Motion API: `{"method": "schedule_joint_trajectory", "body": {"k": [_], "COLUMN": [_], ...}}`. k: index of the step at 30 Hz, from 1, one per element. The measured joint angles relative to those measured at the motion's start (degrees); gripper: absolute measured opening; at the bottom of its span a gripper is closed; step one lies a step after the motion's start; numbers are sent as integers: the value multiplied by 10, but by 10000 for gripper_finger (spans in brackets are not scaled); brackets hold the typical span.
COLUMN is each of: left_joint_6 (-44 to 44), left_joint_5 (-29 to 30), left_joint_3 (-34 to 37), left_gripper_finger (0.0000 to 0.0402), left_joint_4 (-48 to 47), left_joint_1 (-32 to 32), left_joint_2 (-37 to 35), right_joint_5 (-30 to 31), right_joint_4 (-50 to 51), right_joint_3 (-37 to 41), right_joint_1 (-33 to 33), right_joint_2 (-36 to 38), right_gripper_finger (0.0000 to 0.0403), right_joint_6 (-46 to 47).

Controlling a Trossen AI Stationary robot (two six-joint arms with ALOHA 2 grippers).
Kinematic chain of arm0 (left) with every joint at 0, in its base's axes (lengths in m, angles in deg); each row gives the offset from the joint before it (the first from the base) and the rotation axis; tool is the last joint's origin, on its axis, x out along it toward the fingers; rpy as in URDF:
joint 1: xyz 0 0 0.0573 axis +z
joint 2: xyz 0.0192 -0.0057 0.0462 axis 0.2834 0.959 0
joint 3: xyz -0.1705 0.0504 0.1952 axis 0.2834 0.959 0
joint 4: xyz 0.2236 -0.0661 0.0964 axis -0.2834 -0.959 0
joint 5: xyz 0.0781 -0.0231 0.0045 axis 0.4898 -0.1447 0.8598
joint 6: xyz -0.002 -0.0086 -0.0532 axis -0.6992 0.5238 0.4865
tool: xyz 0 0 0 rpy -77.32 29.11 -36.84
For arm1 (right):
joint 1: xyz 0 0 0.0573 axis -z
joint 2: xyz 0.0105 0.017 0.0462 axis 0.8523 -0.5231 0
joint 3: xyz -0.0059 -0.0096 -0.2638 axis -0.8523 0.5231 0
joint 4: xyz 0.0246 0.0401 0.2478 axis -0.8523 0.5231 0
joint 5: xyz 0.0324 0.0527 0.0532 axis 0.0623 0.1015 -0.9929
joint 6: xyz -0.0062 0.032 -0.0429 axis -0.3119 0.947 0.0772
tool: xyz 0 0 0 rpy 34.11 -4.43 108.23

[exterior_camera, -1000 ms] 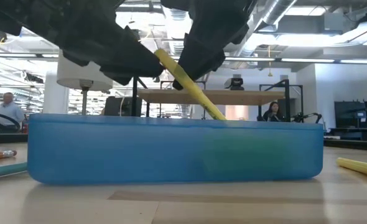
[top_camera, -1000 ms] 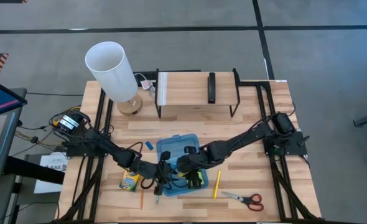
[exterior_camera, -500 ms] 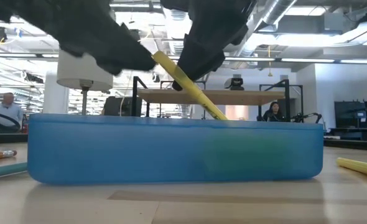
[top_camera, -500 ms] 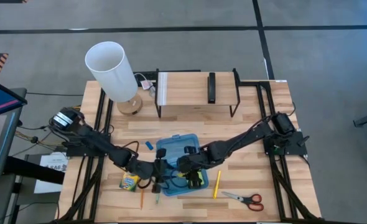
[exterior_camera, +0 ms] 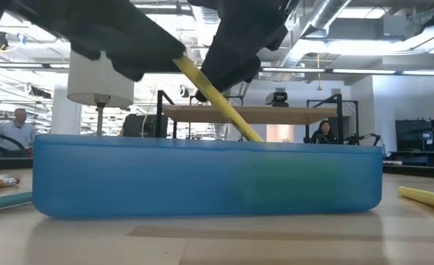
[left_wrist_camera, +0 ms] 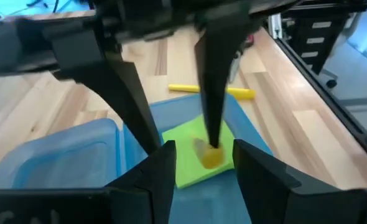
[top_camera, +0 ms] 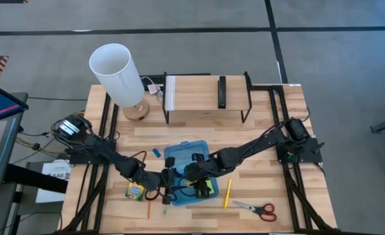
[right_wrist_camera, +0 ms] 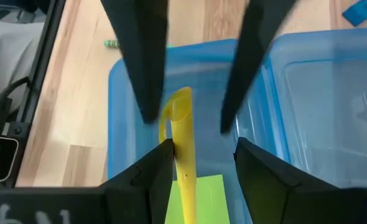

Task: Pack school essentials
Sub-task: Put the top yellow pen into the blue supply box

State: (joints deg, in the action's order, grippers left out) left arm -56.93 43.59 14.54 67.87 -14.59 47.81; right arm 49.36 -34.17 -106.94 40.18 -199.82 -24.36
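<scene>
A: Where is the yellow pencil (exterior_camera: 217, 99) now?

B: Slanted, with its low end inside the blue case (exterior_camera: 202, 180) beside the green sticky-note pad (left_wrist_camera: 186, 167). Its top end is up between the two claws.

A: Who has it?

B: Neither, as far as I can see. The right claw (right_wrist_camera: 203, 152) stands spread, and the pencil lies against one finger rather than being pinched. The left claw (left_wrist_camera: 203, 152) faces it, also spread, at the near end of the case. The pencil looks propped, not gripped.

A: How do you expect it to handle?

B: It's light, stiff and round, so I expect it to roll or tip off a finger easily. I'd pinch it across the shaft near the middle, or simply let it fall flat into the case.

A: What differs from a second ago?

B: From table height, the pencil's top sits a little higher and further left. The left arm's dark bulk has pushed in closer to that top. From above, the left arm has shifted slightly and the right has barely moved.

A: And the rest?

B: A second pencil (top_camera: 228, 193), the scissors (top_camera: 258, 209) and the crayon box (top_camera: 136, 190) lie on the table (top_camera: 271, 150), outside the case.
</scene>
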Motion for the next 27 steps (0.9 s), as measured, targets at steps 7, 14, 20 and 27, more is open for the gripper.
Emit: {"method": "schedule_joint_trajectory", "body": {"k": [7,14,20,27], "left_joint_6": [1,0,-1,-2], "left_joint_5": [-38,-42,-41,-38], "left_joint_3": [0,0,0,0], "left_gripper_finger": [146,105,85,71], "left_joint_4": [28,41,61,56], "left_joint_1": [7,6,6,6], "left_joint_2": [31,31,31,31], "right_joint_5": [0,0,-1,-1], "right_joint_4": [5,8,8,8], "right_joint_3": [0,0,0,0], "right_joint_1": [0,0,0,0], "right_joint_2": [0,0,0,0], "right_gripper_finger": [189,189,189,189], "right_joint_6": [0,-1,0,0]}}
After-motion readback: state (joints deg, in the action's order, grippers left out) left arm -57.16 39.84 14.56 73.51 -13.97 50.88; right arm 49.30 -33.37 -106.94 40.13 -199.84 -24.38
